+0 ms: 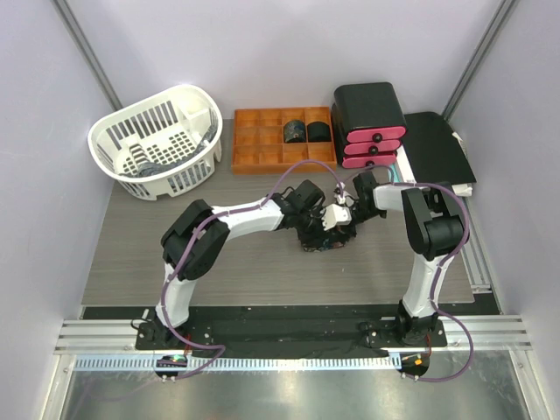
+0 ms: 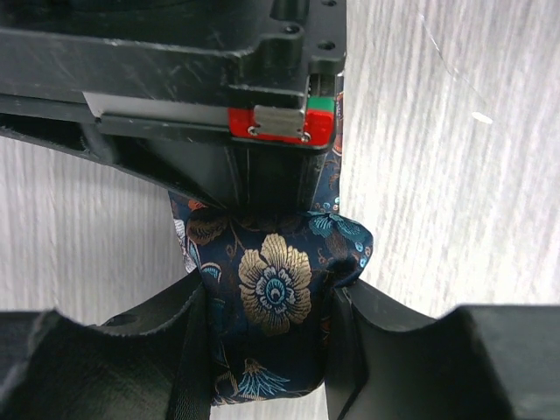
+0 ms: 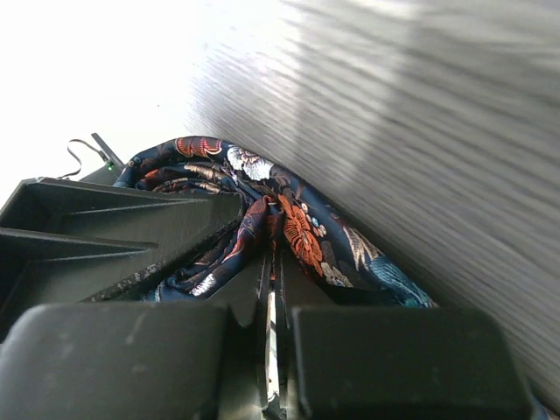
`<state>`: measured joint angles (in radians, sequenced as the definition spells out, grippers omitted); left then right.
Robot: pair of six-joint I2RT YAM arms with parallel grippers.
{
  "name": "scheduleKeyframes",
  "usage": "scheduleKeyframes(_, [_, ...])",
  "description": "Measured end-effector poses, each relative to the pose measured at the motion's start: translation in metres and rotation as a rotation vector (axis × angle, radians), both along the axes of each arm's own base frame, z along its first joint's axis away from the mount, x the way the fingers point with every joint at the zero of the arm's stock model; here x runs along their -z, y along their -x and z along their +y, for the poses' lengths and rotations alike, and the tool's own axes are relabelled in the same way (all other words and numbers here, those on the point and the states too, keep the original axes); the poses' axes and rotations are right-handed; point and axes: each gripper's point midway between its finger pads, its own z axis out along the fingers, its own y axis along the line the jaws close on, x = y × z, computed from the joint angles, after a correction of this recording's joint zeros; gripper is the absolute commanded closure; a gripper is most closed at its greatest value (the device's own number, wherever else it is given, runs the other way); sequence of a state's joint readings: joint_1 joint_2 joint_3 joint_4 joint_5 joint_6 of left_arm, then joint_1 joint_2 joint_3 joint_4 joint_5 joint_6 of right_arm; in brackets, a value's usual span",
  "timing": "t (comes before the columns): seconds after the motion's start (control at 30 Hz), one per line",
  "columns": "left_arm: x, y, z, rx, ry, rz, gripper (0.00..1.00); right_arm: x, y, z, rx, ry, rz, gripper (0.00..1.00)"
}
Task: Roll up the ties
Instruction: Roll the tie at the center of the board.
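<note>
A dark navy tie [image 1: 320,240] with a floral print lies bundled on the table's middle, between both arms. In the left wrist view the tie [image 2: 276,284] sits as a roll squeezed between my left gripper [image 2: 267,302] fingers. My left gripper [image 1: 309,229] reaches it from the left. My right gripper [image 1: 338,220] comes from the right, and its body fills the top of the left wrist view. In the right wrist view my right gripper [image 3: 273,262] is almost fully shut, pinching a fold of the tie [image 3: 302,232]. Two rolled ties [image 1: 305,131] sit in the orange tray.
An orange divided tray [image 1: 258,144] stands at the back centre. A white plastic basket [image 1: 157,140] with dark fabric inside stands at the back left. A black and pink drawer unit [image 1: 369,122] and a black flat box [image 1: 437,149] stand at the back right.
</note>
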<state>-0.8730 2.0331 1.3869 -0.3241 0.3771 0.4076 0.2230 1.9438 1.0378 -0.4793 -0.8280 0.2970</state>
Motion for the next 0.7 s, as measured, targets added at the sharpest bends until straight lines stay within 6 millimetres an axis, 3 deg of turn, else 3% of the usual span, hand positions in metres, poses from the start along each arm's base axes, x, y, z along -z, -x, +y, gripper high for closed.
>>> scheduleKeyframes(0.33, [0.005,-0.015,-0.022,0.049,-0.03,-0.039,0.66,-0.006,-0.011,-0.035,0.056,0.0,0.014,0.78])
scheduleKeyframes(0.43, [0.006,-0.015,-0.021,0.059,-0.037,-0.042,0.66,-0.015,-0.014,-0.044,0.066,-0.014,0.028,0.74])
scheduleKeyframes(0.53, [0.006,-0.015,-0.021,0.064,-0.042,-0.042,0.65,-0.026,-0.021,-0.051,0.08,-0.05,0.022,0.63])
scheduleKeyframes(0.7, [0.007,-0.015,-0.021,0.069,-0.053,-0.036,0.63,-0.051,-0.024,-0.046,0.075,-0.142,-0.006,0.52])
